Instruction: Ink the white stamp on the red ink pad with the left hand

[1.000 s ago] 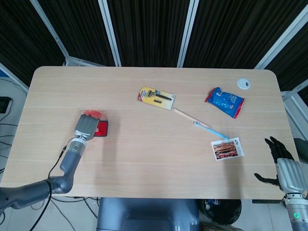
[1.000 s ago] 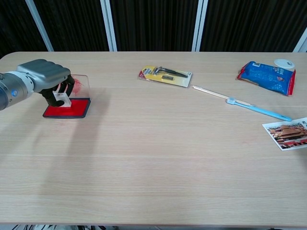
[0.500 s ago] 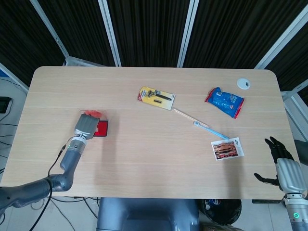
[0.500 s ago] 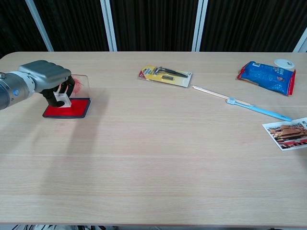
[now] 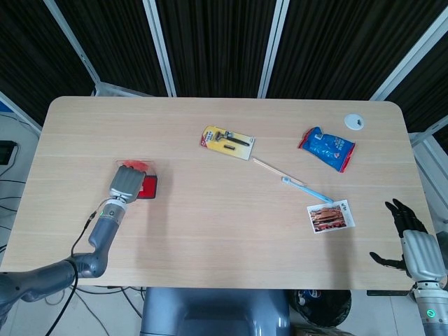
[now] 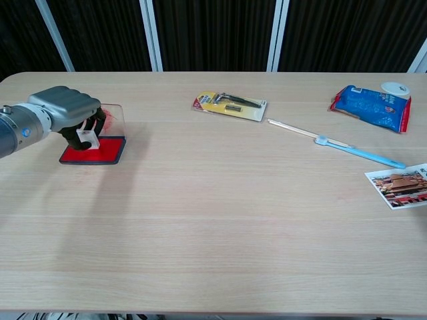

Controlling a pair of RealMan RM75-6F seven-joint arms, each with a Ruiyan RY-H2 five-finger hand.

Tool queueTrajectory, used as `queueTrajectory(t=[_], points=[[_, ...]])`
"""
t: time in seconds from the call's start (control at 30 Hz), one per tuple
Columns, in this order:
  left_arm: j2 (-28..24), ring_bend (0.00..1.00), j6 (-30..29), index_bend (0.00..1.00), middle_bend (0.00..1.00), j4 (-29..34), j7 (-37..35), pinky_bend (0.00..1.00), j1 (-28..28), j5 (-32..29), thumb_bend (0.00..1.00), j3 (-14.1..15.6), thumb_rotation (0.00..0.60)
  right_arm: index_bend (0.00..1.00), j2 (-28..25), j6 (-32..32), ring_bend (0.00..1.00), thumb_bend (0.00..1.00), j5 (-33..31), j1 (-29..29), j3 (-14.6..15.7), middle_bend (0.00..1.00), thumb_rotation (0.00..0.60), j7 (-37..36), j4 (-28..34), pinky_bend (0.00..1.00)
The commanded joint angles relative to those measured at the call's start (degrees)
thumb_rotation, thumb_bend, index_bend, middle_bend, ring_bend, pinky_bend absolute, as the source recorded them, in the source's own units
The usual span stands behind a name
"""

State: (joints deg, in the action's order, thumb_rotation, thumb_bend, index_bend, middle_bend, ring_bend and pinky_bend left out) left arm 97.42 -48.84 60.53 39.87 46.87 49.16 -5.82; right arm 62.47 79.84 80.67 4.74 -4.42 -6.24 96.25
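My left hand (image 6: 65,110) (image 5: 124,182) grips the white stamp (image 6: 87,138) and holds it over the red ink pad (image 6: 93,150) at the table's left side. The stamp's base is at the pad's surface or just above it; I cannot tell which. In the head view the hand covers the stamp and most of the red ink pad (image 5: 148,187). The pad's clear lid (image 6: 115,114) stands open behind it. My right hand (image 5: 413,241) hangs over the table's right front corner, fingers spread, holding nothing.
A yellow razor pack (image 6: 230,105) lies at the centre back. A thin stick with a blue handle (image 6: 337,145), a blue snack bag (image 6: 371,107), a white round cap (image 6: 396,89) and a photo card (image 6: 399,185) lie on the right.
The left hand with the stamp shifted slightly over the ink pad and sank a little. The right hand has not moved.
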Motion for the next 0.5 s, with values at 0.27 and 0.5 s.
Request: queueTrajectory(t=[0.27, 0.5], points=[[-0.19, 0.41, -0.01, 0.68, 0.67, 0.14, 0.00, 0.46, -0.21, -0.04, 0.59, -0.22, 0.600, 0.00, 0.09, 0.32, 0.00, 0.09, 0.18, -0.10, -0.05, 0.00, 0.600, -0.25, -0.02, 0.18], [0.16, 0.41, -0.08, 0.68, 0.67, -0.02, 0.13, 0.46, -0.33, 0.13, 0.59, -0.19, 0.600, 0.00, 0.25, 0.65, 0.00, 0.09, 0.34, -0.20, -0.09, 0.00, 0.600, -0.31, -0.08, 0.18]])
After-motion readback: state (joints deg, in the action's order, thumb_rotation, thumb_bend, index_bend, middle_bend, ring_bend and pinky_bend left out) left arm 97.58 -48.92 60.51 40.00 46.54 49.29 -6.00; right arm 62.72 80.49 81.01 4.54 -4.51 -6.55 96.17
